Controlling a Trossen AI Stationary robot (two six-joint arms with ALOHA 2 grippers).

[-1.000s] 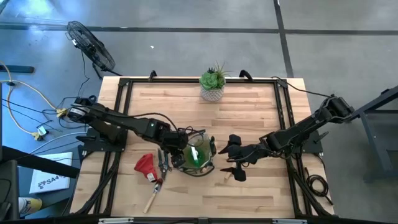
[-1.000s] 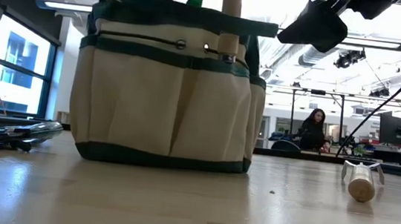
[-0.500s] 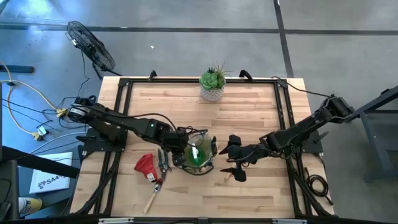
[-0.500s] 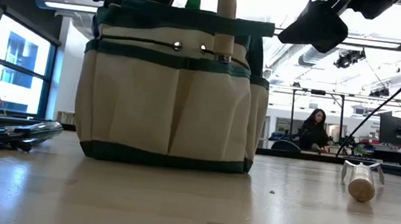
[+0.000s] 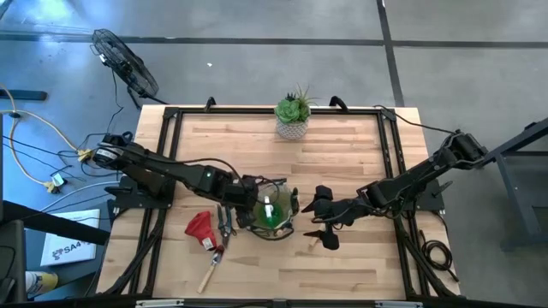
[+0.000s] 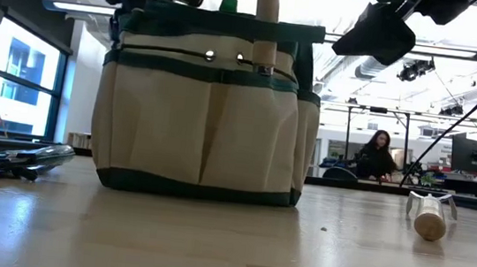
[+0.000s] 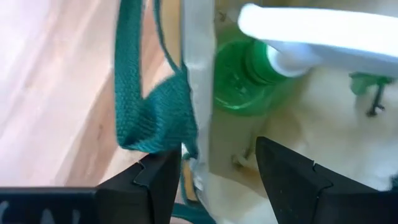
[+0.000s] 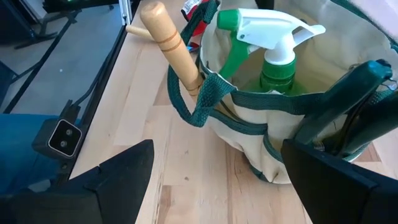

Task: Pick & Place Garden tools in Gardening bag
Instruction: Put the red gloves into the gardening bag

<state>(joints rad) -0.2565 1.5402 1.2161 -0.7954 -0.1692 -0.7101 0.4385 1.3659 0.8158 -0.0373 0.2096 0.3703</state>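
The gardening bag [image 5: 276,231] stands upright on the table's near middle. A green spray bottle [image 8: 273,59] stands inside it, and a wooden-handled tool [image 8: 169,40] sticks up from an outer pocket. My left gripper [image 7: 217,180] is open over the bag's left rim, one finger inside and one outside. My right gripper [image 5: 318,214] hangs open above the table, right of the bag, holding nothing. A red glove [image 5: 199,226], dark pruners [image 5: 224,224] and a wooden-handled tool [image 5: 210,272] lie left of the bag. Another wooden-handled tool [image 6: 430,218] lies below my right gripper. My left gripper comes at the bag from above, slanting down from the table's left. Its fingers straddle the bag's wall [image 7: 194,124] beside a green loop handle [image 7: 146,124]. The outer finger [image 7: 158,180] lies against wall and strap; a gap shows between the wall and the inner finger. The bag stays standing on the table.
A green succulent in a white pot [image 5: 293,115] stands at the far edge's middle. A black frame rail [image 5: 274,109] runs around the tabletop. Bare wood lies between the bag and the pot and along the near right.
My left gripper has rolled at the wrist while staying at the bag's rim. The bag has turned a little on the table: in the low view its left side has drawn inward and the upright wooden handle has shifted left.
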